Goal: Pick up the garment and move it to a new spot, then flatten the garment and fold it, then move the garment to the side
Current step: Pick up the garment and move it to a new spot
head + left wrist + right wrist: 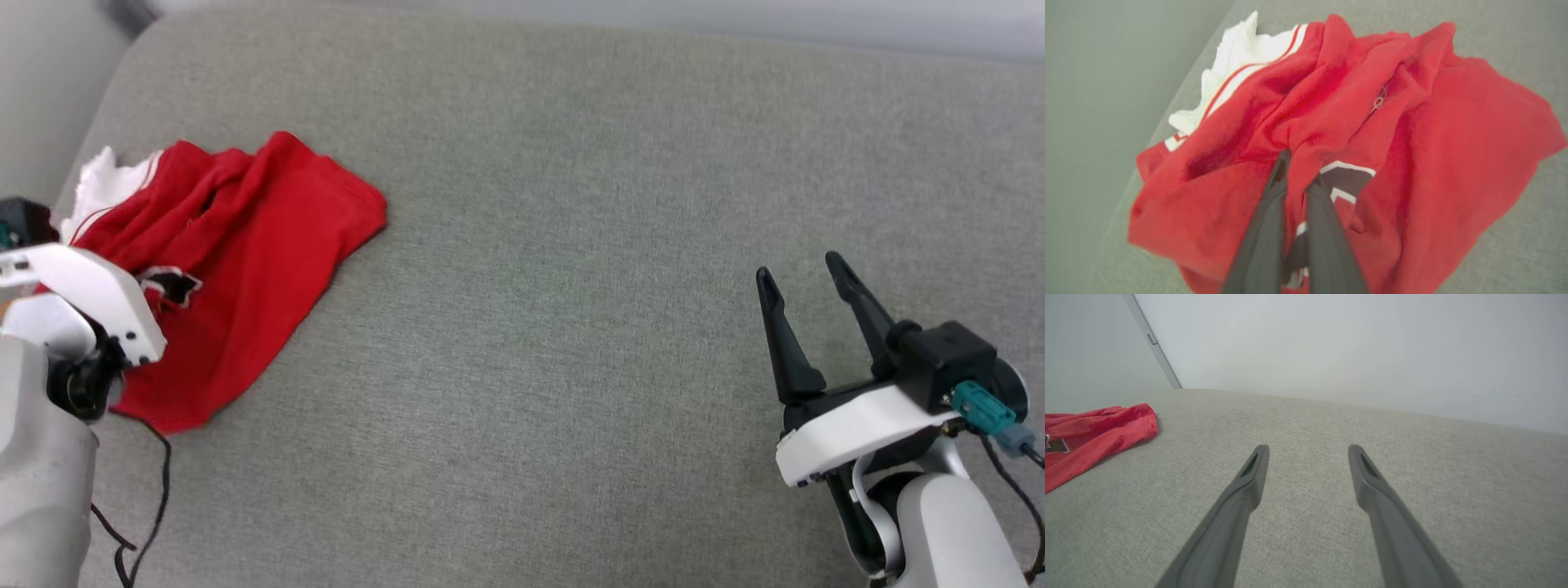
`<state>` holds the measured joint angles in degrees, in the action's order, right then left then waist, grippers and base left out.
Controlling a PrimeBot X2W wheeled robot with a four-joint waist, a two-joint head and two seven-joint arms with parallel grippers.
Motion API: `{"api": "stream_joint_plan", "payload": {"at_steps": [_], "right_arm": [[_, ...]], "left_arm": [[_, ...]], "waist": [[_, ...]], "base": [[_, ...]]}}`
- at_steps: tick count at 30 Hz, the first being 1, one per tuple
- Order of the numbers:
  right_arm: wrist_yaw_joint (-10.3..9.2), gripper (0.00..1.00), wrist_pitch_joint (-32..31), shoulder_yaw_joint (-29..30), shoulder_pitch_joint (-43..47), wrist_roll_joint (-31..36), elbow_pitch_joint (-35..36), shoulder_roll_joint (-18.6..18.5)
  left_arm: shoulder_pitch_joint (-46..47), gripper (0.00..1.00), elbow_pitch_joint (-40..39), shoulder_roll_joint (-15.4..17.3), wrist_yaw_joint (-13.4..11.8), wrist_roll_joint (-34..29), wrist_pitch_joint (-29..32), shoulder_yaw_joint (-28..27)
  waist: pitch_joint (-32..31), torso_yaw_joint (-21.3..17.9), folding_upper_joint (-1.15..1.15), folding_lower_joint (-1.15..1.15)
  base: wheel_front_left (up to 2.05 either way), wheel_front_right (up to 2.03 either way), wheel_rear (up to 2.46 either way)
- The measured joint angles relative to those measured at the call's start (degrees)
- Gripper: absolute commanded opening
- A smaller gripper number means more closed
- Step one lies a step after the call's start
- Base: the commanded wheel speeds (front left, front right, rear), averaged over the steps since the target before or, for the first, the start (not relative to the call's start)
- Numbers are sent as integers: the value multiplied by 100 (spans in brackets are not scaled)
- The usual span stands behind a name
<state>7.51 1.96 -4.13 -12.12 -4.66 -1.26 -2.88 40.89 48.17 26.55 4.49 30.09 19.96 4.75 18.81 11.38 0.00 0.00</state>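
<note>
Head view: the garment (245, 269) is lying crumpled at the left of the frame on a grey upholstered cushion (571, 204), its red body bunching up and a white sleeve (102, 184) poking out at the upper left. The left arm's pale wrist is covering the cloth's lower left edge. The right gripper (798, 271) is hovering at the lower right, well apart from the cloth, its fingers spreading wide.

Left wrist view: the left gripper (1300, 171) is pinching a raised fold of red cloth just beside the black, white-edged lettering (1347, 179), its fingers pressing together on the fabric. The jersey is looking soft, light and limp. It is likely going to sag and trail when lifted, and a thin single layer may slip free, so a thick gathered ridge like this one is offering the surer hold.

Right wrist view: the right gripper's fingers are standing wide apart over bare cushion, with the garment's red edge lying at the far left of the frame.
</note>
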Motion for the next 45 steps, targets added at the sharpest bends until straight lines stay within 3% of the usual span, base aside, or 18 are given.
{"api": "stream_joint_plan", "payload": {"at_steps": [11,17,23,37,45], "right_arm": [[0,100,99,43,424,-269,-152,-1],[0,100,122,100,642,-356,-190,-1],[0,100,96,175,837,-382,-167,-2],[-1,100,-49,406,1010,-392,91,-3],[0,100,-21,464,1015,-441,149,-3]], "left_arm": [[443,0,-401,136,-402,-703,-1885,230],[548,0,-642,-24,-457,-876,-2515,391],[561,0,-923,-394,-360,-932,-2660,691],[259,0,-1660,-1946,134,-801,-2575,1903],[-953,0,-1859,-2201,203,-604,-2453,2580]], "waist": [[-870,34,0,0],[-1260,-177,0,-1],[-1524,-614,0,-1],[-1665,-1756,0,-1],[-1343,-1990,0,-1]], "base": [[0,0,0],[0,0,0],[0,0,0],[0,0,0],[0,0,0]]}}
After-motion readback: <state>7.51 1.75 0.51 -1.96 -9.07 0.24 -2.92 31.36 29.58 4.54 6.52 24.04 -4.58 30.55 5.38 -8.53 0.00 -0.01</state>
